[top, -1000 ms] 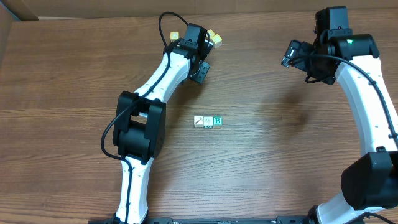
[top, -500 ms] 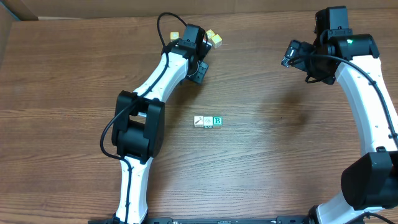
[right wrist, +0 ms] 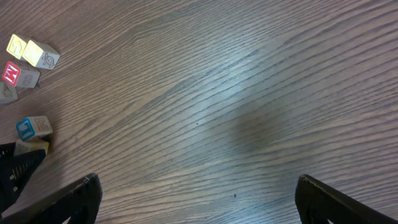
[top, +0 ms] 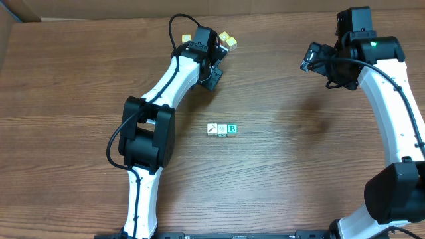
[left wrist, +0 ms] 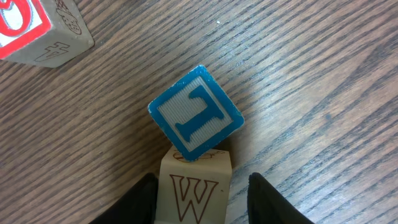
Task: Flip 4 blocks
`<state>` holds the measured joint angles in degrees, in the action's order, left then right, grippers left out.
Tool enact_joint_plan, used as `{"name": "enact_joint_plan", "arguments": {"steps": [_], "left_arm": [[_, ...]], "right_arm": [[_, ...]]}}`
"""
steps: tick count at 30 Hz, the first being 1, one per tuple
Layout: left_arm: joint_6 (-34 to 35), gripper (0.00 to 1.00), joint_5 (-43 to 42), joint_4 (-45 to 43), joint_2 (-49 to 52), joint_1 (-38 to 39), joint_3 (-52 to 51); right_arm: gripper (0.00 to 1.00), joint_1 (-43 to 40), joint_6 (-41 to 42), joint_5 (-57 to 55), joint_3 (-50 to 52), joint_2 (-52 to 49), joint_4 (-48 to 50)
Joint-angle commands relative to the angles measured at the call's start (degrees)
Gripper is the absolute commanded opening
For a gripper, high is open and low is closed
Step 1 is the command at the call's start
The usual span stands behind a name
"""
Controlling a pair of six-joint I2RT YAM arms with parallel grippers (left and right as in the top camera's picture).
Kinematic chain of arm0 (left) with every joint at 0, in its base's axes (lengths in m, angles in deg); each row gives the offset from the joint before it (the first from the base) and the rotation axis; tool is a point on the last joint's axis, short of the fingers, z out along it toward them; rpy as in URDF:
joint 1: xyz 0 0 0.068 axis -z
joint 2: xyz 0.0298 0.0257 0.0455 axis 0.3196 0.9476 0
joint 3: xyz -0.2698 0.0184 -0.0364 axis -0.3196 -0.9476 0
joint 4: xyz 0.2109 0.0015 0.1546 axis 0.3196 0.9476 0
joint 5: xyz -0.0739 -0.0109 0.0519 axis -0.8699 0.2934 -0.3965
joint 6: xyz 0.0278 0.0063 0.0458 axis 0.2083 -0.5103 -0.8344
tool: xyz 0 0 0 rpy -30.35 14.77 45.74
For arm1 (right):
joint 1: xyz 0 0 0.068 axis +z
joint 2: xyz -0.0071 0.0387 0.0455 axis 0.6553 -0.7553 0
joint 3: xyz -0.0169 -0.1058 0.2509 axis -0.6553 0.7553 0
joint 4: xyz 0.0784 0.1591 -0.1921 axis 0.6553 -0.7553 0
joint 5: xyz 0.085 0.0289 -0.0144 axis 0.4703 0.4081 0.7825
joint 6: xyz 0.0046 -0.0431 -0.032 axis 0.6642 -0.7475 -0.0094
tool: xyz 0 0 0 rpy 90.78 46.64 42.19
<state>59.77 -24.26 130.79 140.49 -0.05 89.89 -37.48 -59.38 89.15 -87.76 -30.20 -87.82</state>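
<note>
A cream block with a brown "W" (left wrist: 194,193) lies between the fingers of my left gripper (left wrist: 202,184). The left finger touches it and a narrow gap shows at the right finger, so the jaws stand open around it. A blue-printed cube (left wrist: 196,115) rests against its far side. Three more blocks form a row mid-table: one with a dark diagonal mark (top: 212,130), a pale one (top: 222,131) and the green "B" block (top: 232,129). My right gripper (top: 311,58) hangs wide open over bare wood at the far right, its fingers (right wrist: 87,193) holding nothing.
A red-printed cube (left wrist: 37,31) sits beyond the blue one. Yellow cubes (top: 228,40) lie at the far edge next to the left wrist, with another (top: 187,38) on its other side. The left arm (top: 166,86) stretches diagonally across the table's left half.
The left wrist has stayed in place at the far cluster of cubes. The row of three blocks and the right arm have not moved.
</note>
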Motion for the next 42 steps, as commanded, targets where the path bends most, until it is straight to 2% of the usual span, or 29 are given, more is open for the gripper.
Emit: {"name": "enact_joint_plan", "arguments": {"steps": [1, 6, 13, 23, 28, 37, 40, 42], "left_arm": [[-1.49, 0.39, -1.31, -0.39, 1.22, -0.33, -1.11], [-1.46, 0.38, -1.29, -0.11, 1.22, -0.33, -1.55], [-1.44, 0.31, -1.29, -0.07, 1.22, -0.31, -1.53], [-0.09, 0.33, -1.20, 0.31, 0.74, -0.31, -0.50], [3.19, 0.32, -1.09, 1.05, -2.10, -0.31, 1.03], [4.39, 0.31, -1.09, 4.39, -7.69, -0.31, 1.03], [5.70, 0.33, -1.42, 4.87, -8.87, -0.31, 1.03], [5.73, 0.42, -1.53, 4.98, -8.94, -0.31, 1.01]], "right_arm": [[1.00, -0.02, 0.26, 0.04, -0.09, 0.70, 0.28], [1.00, -0.02, 0.26, 0.04, -0.09, 0.70, 0.26], [1.00, -0.02, 0.26, 0.04, -0.09, 0.70, 0.28], [1.00, -0.02, 0.26, 0.04, -0.09, 0.70, 0.28], [1.00, -0.02, 0.26, 0.04, -0.09, 0.70, 0.28], [1.00, -0.02, 0.26, 0.04, -0.09, 0.70, 0.28], [1.00, -0.02, 0.26, 0.04, -0.09, 0.70, 0.28], [1.00, -0.02, 0.26, 0.04, -0.09, 0.70, 0.28]]}}
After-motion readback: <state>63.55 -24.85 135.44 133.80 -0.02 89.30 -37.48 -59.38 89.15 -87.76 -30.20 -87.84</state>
